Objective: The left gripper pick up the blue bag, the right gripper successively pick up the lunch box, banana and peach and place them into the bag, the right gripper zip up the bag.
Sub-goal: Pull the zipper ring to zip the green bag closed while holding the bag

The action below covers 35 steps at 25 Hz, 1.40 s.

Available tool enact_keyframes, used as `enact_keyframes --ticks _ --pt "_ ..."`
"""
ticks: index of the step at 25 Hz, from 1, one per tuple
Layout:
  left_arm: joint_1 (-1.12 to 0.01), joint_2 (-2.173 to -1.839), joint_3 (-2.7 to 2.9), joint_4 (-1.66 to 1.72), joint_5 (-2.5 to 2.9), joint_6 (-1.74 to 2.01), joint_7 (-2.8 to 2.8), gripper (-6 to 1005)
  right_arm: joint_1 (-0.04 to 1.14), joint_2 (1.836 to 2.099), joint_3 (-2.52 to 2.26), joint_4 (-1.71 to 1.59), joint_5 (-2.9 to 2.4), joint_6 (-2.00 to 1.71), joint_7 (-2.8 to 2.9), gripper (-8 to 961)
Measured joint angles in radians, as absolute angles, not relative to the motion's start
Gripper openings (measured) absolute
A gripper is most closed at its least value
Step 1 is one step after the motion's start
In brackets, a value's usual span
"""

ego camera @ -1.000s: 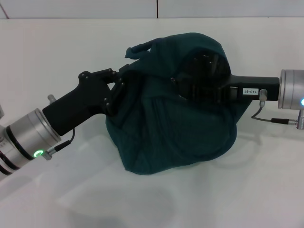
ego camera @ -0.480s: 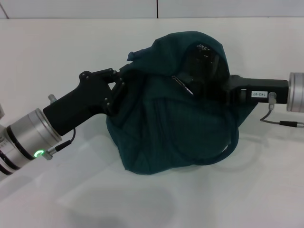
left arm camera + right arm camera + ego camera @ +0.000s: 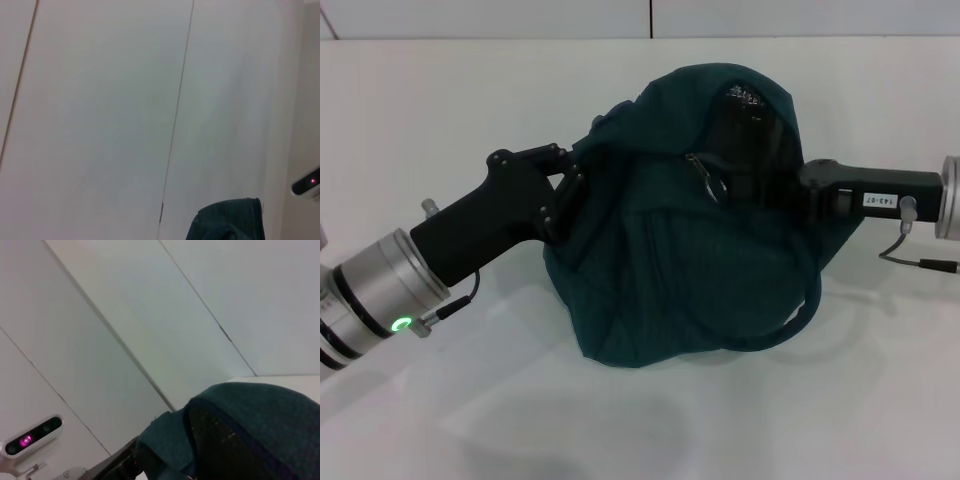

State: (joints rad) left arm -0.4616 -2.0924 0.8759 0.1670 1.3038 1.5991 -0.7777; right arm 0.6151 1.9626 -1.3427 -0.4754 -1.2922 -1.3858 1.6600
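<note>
The blue bag [image 3: 690,220] stands about in the middle of the white counter [image 3: 440,120], closer to the far edge than to the near one. It is a soft, wrinkled cloth bag of dark blue-green colour, with a rounded top and a thin strap hanging in a loop on its lower right side. A small metal zipper pull [image 3: 705,180] lies on its front. At the top right the bag has a dark opening.

The left hand [image 3: 570,180], black and long with a silver wrist and a green light, comes from the near left corner and pinches the cloth on the left side of the bag. The right hand [image 3: 800,185], black with a small white label, reaches in from the right edge, and its front part is inside the dark opening; I cannot tell if its fingers are spread or pressed together.

The counter is smooth and plain white. Bare surface lies along the near edge and on the left. Behind the far edge rises a pale panelled wall [image 3: 100,100] with thin vertical seams.
</note>
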Motion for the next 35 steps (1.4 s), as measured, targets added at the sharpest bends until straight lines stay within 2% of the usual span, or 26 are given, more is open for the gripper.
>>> enact_keyframes --ticks 5,7,18,24,31,35 --pt "-0.462 -2.092 0.876 0.167 1.307 1.604 -0.778 50 0.621 1.964 -1.347 -0.477 -1.298 -1.396 1.658 46" --pt "-0.462 -2.092 0.876 0.167 1.307 1.605 -0.778 50 0.625 1.965 -1.347 -0.477 -1.303 -1.403 1.658 187" --pt "-0.462 -2.092 0.876 0.167 1.311 1.608 -0.778 50 0.633 1.965 -1.347 -0.479 -1.304 -1.407 1.654 359" --pt "-0.461 -2.092 0.876 0.167 1.312 1.611 -0.771 50 0.651 1.976 -1.346 -0.478 -1.327 -1.377 1.658 553" --pt "-0.459 -2.093 0.877 0.167 1.317 1.626 -0.746 51 0.695 2.005 -1.346 -0.472 -1.393 -1.296 1.677 544" --pt "-0.458 -2.094 0.877 0.167 1.317 1.626 -0.744 51 0.704 2.011 -1.344 -0.478 -1.415 -1.290 1.679 540"
